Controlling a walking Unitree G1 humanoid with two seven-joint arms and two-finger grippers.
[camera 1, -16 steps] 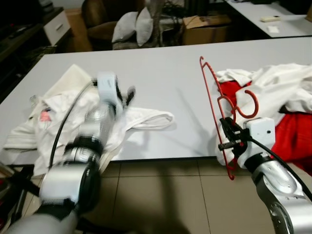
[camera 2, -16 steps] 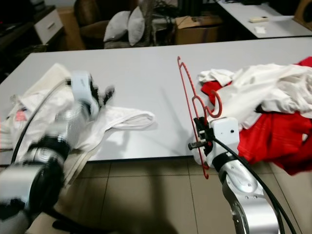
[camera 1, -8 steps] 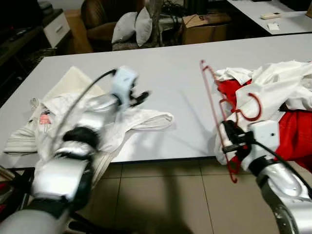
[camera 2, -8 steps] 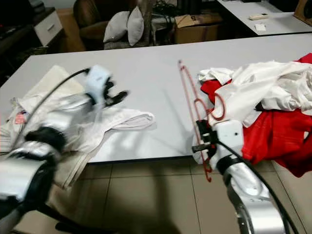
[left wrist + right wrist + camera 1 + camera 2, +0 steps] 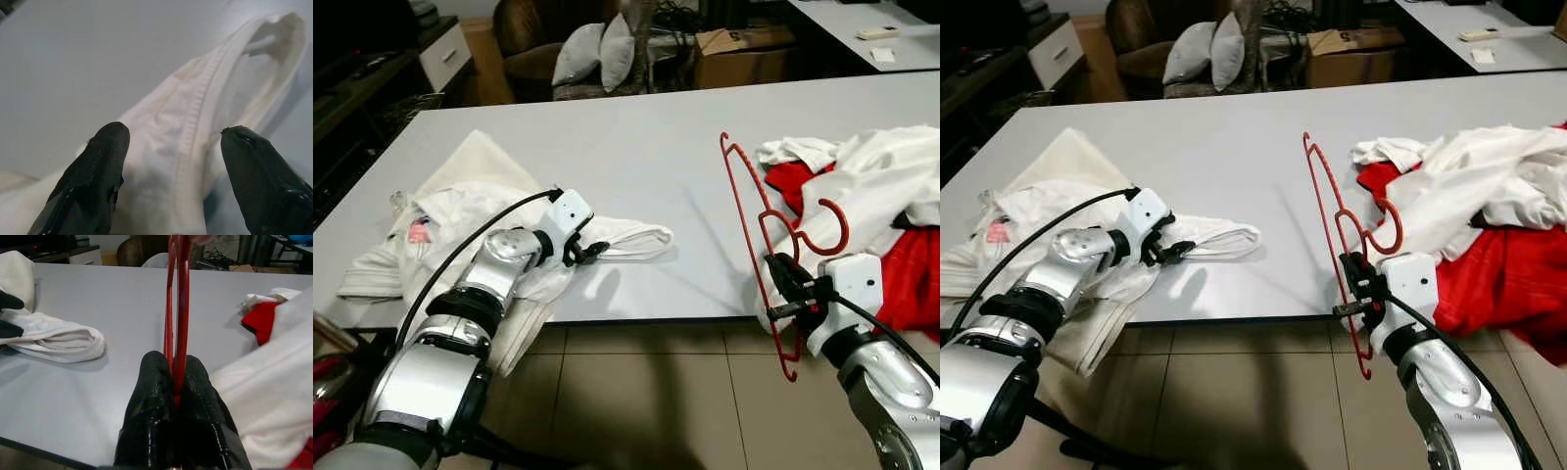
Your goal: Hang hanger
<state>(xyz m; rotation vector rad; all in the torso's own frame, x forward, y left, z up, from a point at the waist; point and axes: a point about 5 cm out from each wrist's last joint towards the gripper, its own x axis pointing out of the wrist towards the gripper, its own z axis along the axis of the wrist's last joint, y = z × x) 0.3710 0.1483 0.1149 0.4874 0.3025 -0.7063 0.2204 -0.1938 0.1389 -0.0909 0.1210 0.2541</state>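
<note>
Right gripper (image 5: 175, 382) jaws clamp one red hanger (image 5: 749, 206) beside two garment piles.

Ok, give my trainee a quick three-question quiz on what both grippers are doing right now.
1. True or false: the right gripper is shut on the red hanger.
2. The left gripper is open over: A) a cardboard box B) the white garment C) red cloth.
3. Fill in: the garment lies on the grey ____.

Key: 1 true; 2 B; 3 table.
</note>
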